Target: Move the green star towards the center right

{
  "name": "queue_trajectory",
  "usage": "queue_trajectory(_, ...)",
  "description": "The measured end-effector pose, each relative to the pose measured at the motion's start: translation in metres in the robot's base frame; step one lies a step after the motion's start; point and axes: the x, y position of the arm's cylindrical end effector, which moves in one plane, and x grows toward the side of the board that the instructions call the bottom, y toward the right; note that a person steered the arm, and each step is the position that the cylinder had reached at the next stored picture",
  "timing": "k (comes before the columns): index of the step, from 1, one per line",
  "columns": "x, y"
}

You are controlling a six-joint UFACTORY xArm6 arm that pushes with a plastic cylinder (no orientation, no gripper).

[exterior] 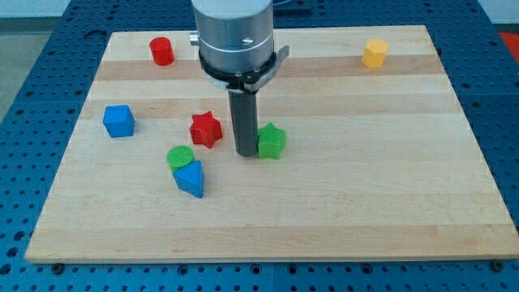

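Observation:
The green star (272,141) lies a little left of the middle of the wooden board (365,186). My tip (246,152) stands on the board right against the star's left side, touching it or nearly so. The dark rod rises from there to the grey arm body at the view's top.
A red star (206,129) lies left of the tip. A green cylinder (181,156) and a blue triangular block (190,178) sit together at lower left. A blue cube (119,121) is at the left, a red cylinder (162,51) at top left, a yellow block (375,53) at top right.

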Motion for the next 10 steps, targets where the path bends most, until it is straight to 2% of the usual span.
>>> queue_trajectory(3, -0.021, 0.057)
queue_trajectory(5, 0.023, 0.058)
queue_trajectory(6, 0.023, 0.063)
queue_trajectory(10, -0.009, 0.067)
